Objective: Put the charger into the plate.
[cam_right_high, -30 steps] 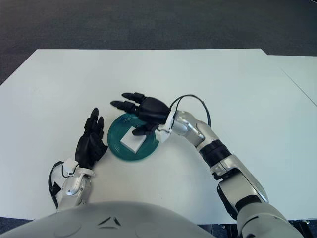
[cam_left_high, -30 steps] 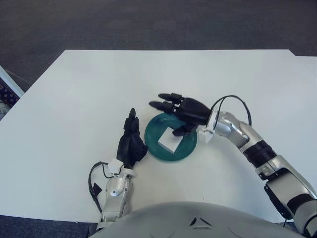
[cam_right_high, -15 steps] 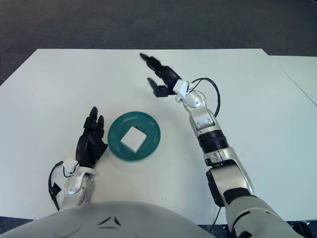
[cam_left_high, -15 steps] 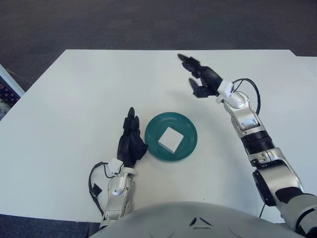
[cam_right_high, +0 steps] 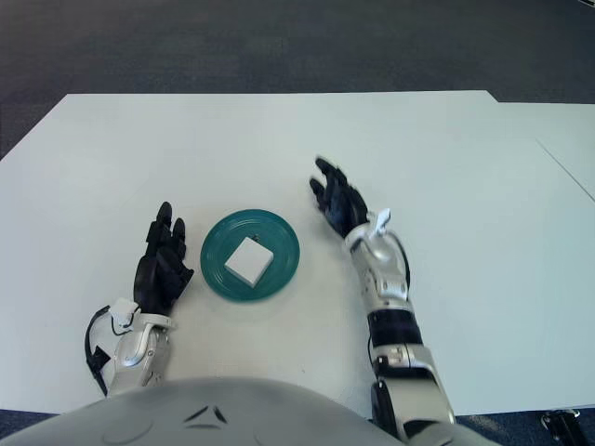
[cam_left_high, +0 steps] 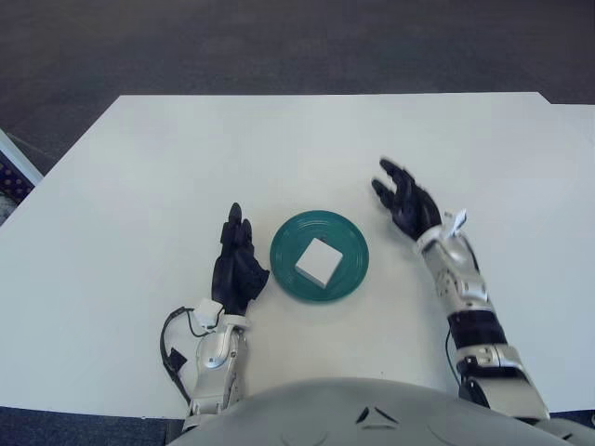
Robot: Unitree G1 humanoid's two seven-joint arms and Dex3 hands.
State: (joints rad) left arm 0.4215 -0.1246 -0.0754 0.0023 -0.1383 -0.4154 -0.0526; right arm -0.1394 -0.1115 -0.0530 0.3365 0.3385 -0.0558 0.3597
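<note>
A white square charger [cam_left_high: 318,261] lies inside the teal round plate [cam_left_high: 346,279] near the middle of the white table. My right hand [cam_left_high: 405,201] is just right of the plate, apart from it, fingers spread and holding nothing. On the plate's left side shows my left hand [cam_left_high: 238,260], fingers extended and empty, a short gap from the rim.
The white table [cam_left_high: 186,158] stretches wide around the plate, with dark carpet beyond its far edge. A black cable [cam_left_high: 175,336] loops beside my left wrist near the front edge.
My right hand left the charger in the plate, rose toward the far side, then came back down to the right of the plate. The left hand barely shifted.
</note>
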